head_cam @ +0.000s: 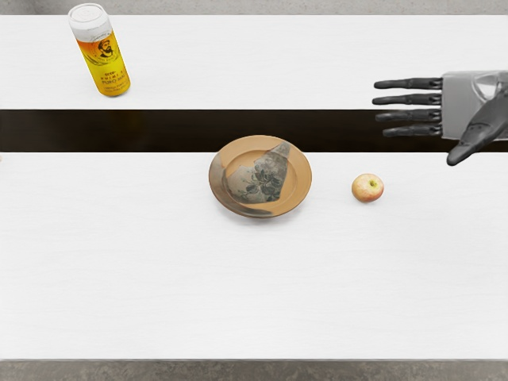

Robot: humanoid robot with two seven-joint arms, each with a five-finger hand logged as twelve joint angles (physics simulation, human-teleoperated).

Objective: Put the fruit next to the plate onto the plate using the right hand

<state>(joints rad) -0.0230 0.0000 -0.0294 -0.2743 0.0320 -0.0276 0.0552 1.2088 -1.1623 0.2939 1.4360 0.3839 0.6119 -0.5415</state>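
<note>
Overall: we look down on a white desk (238,286) with a second white strip (262,63) behind it and a dark gap (159,131) between the two.
Right hand: the dark five-finger right hand (456,103) comes in from the picture's right edge, over the gap and the near edge of the far strip.
Hand state: we see its four fingers (405,99) stretched out straight, lying side by side and pointing towards the picture's left, with the thumb angled downward; it holds nothing.
Fruit: the small round red-and-yellow apple (367,187) sits on the near desk, stem up, to the right of the plate, near it but not touching.
Hand and fruit: we find the hand above and to the right of the apple in the picture, clearly apart from it.
Plate: the round brown ceramic plate (300,186) with a grey painted pattern lies flat near the back edge of the near desk and carries nothing.
Can: a yellow drink can (99,49) with a white top stands on the far strip at upper left, well apart from everything else.
</note>
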